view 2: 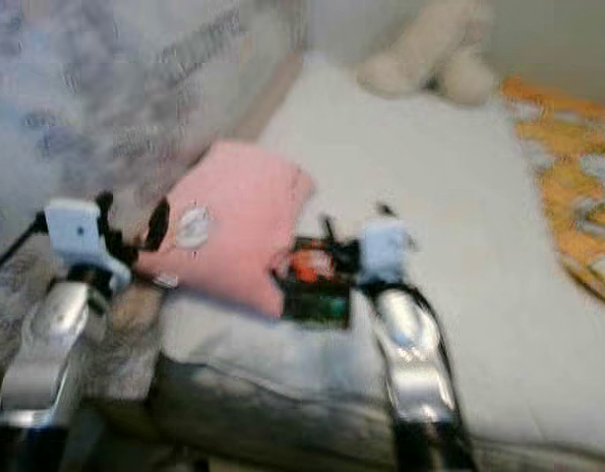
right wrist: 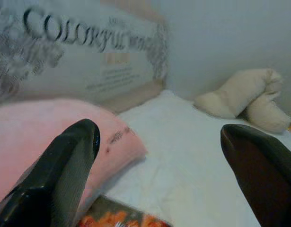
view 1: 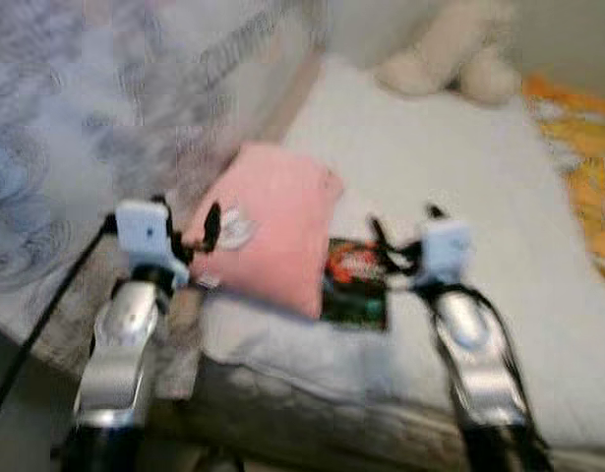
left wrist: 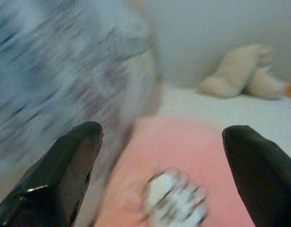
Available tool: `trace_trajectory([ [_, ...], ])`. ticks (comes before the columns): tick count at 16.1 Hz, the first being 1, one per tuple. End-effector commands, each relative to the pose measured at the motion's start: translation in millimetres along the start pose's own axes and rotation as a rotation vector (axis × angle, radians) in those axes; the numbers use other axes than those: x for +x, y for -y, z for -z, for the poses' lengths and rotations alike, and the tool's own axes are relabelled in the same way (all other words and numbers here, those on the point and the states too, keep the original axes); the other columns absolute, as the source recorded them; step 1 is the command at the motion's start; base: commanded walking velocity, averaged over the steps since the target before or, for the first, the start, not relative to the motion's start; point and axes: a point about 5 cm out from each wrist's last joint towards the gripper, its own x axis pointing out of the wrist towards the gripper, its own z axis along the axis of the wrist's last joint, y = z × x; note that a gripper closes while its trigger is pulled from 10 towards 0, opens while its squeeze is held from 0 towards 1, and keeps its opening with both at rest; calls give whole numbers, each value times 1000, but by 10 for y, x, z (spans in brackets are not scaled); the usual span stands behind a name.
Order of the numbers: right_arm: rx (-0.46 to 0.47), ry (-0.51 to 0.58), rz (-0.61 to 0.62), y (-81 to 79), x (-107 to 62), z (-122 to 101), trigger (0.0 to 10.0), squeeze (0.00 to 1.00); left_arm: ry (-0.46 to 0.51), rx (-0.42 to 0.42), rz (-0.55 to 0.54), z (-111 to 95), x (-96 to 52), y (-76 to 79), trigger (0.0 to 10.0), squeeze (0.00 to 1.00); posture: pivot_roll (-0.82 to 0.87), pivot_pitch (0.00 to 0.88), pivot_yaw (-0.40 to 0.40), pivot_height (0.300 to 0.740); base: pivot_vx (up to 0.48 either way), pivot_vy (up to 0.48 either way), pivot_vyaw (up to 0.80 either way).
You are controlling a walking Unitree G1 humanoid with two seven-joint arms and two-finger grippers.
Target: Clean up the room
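- A pink cushion [view 1: 272,236] is seen lying on the white bed [view 1: 430,177], near its front edge and against the grey patterned bedding [view 1: 76,118] on the robot's left.
- The cushion's long axis is judged to run from the near edge back toward the wall, slanting to the right.
- The left gripper [left wrist: 159,161] is held just in front of the cushion's near left corner, pointed at the white emblem [left wrist: 176,201]; its fingers are spread wide, with nothing between them.
- The right gripper [right wrist: 159,156] is held beside the cushion's right edge, over a dark packet [view 1: 356,280] partly tucked under the cushion; its fingers are likewise spread and empty.
- The left arm is judged the nearer to the cushion; the packet lies closer to the right.
- A cream plush toy [view 1: 454,49] lies well apart, at the back of the bed.
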Motion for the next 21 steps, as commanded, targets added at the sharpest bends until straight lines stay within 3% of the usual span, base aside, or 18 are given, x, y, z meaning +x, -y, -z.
trace_trajectory([
  [1, -6, -31, 37, 118, -26, 29, 10000, 0, -46, -14, 7, 94, -39, 68, 10000, 0, -40, 0, -54, 732, 0, -480, -469],
  [10, 13, -90, -30, 58, 74, 80, 10000, 0, -79, 13, -60, 145, -91, 50, 10000, 0, -28, 0, -57, 732, 0, -464, -124],
  [14, 38, -81, -38, 1, 231, 30, 10000, 0, -82, 28, -55, 98, 101, -9, 10000, 0, -50, 0, -16, 732, 61, -427, 0],
  [21, 61, -76, -66, -66, 247, 6, 10000, 0, -74, 51, -45, 80, 179, -10, 10000, 0, -55, 0, -18, 732, 264, -398, 0],
])
